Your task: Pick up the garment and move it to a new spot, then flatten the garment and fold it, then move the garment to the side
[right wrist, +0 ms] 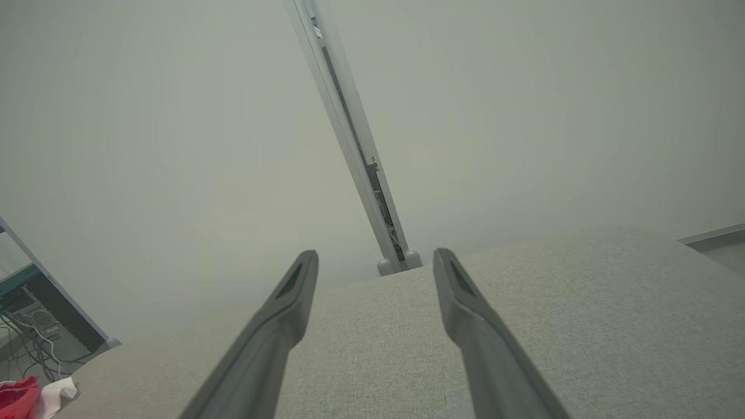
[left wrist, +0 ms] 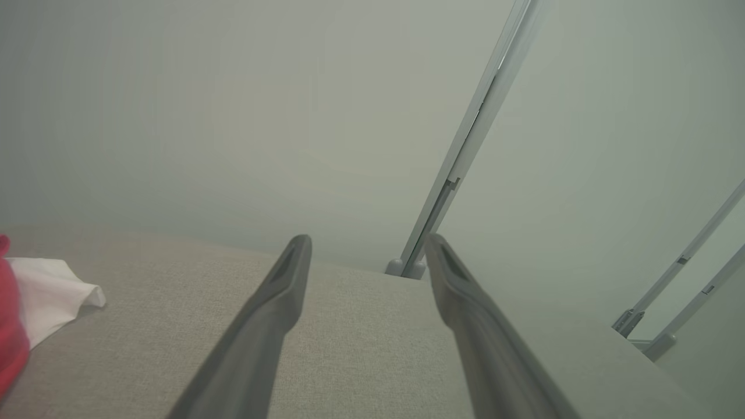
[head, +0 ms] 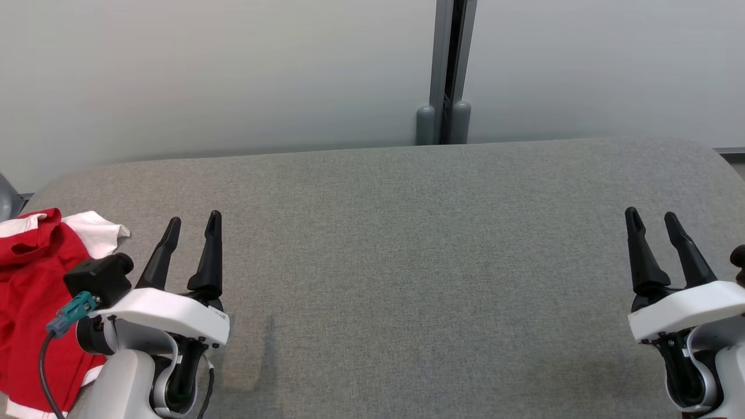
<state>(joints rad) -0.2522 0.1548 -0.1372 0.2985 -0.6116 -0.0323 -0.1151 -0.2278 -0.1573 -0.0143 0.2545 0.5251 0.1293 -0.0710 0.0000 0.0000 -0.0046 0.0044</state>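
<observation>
Broadly, the grey cloth-covered table point(head: 407, 262) takes up most of the scene. Its middle and right parts are bare, so there is much open room for spreading and folding. Its far edge runs along a pale wall point(head: 233, 70) with a grey post point(head: 451, 70), and its far corners are rounded.

The garment point(head: 29, 279), red with white trim, lies crumpled at the near left of the table, just to the left of the left arm. The side of the head view cuts it off, so I cannot tell if part of it hangs over the table edge. By my judgement, the first step, picking it up, is not yet done.

The left gripper point(head: 194, 220) hovers over the table near the garment without touching it, jaws wide and holding nothing. The right gripper point(head: 651, 214) is well apart at the near right, jaws also wide and empty.

Probably both are in a ready pose, so either can go down freely. The left one has the short way to the garment, and the bare middle, away from the left edge, looks the safer place for it.
</observation>
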